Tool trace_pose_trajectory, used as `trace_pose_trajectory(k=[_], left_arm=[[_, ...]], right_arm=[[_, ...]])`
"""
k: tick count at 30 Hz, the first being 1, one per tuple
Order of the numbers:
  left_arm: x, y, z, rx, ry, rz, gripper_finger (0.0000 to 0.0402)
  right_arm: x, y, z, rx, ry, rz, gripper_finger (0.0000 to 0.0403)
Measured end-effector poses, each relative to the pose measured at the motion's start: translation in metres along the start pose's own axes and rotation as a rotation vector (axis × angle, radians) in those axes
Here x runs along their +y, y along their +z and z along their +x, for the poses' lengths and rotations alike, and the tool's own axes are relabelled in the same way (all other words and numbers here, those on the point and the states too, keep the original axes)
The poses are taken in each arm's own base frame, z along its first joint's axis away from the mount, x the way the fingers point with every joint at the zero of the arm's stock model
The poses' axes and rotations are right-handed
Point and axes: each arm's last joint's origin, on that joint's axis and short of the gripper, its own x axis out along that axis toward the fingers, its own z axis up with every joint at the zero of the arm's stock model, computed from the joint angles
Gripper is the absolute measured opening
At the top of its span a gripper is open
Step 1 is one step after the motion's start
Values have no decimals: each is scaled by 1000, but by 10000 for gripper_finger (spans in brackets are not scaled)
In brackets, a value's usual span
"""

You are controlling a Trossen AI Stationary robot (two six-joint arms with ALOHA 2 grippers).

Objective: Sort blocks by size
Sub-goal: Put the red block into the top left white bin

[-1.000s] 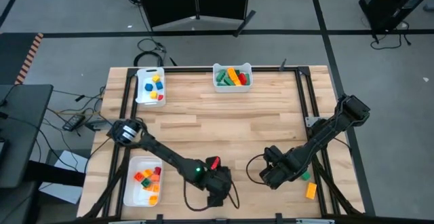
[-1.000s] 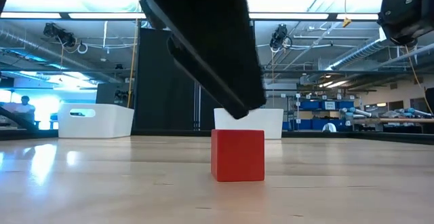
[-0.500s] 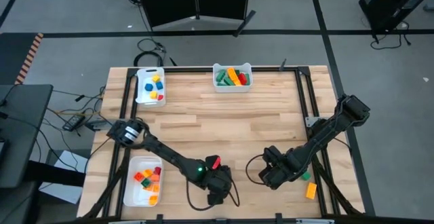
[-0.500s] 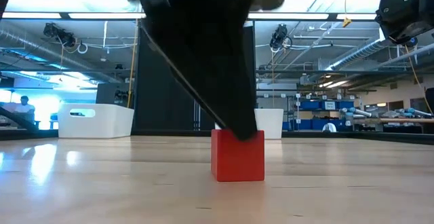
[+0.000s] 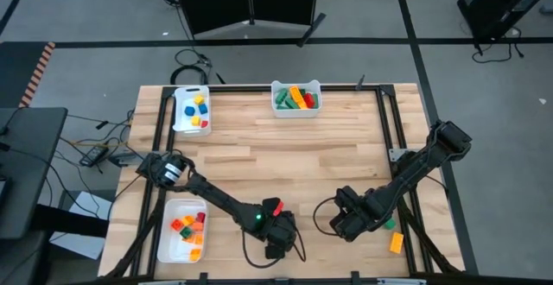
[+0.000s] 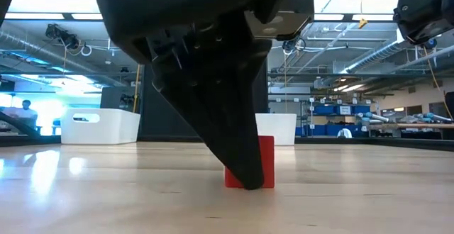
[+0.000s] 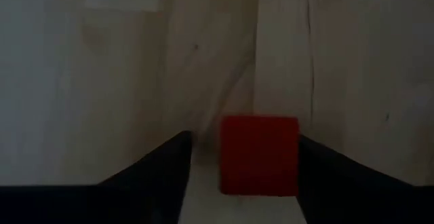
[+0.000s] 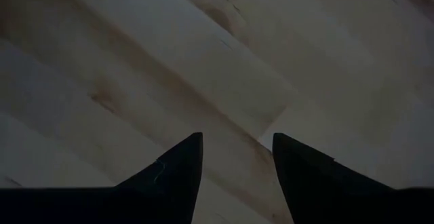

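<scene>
A red block (image 7: 259, 155) stands on the wooden table near its front edge, in the middle. My left gripper (image 7: 244, 142) has come down over it, open, with one finger on each side of the block; in the low view a dark finger (image 6: 241, 156) covers the left part of the red block (image 6: 267, 159). To the right of it my right gripper (image 5: 350, 220) hangs open above bare wood, its fingers (image 8: 178, 163) pointing down with nothing between them. An orange block (image 5: 396, 243) and a green block (image 5: 390, 224) lie near the right gripper. My left gripper comes from above, slanting down, with the block's two opposite sides between its fingers. One finger (image 7: 325, 166) lies right along the block's side (image 7: 296, 156); whether it touches, I cannot tell. A strip of bare wood shows between the other finger and the block. The block rests flat on the table.
Three white trays hold sorted blocks: one at the far left (image 5: 180, 112), one at the far middle (image 5: 295, 110) and one at the near left (image 5: 171, 233). A black frame rail (image 5: 384, 121) runs along the table's right side. Bare wood lies in the table's middle.
My left gripper has sunk toward the table onto the red block. A second ago its finger hung above the block in the low view; now the finger reaches down to the table and covers the block's left part. The block has stayed in place.
</scene>
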Motion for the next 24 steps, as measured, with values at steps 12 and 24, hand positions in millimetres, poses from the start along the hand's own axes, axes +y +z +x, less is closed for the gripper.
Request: trace_pose_trajectory(k=[12, 24], left_arm=[[4, 6, -10, 45, 28, 44, 135], [98, 1, -70, 130, 165, 181, 135]], right_arm=[[1, 1, 0, -31, 10, 2, 190], [3, 17, 1, -49, 27, 61, 190]])
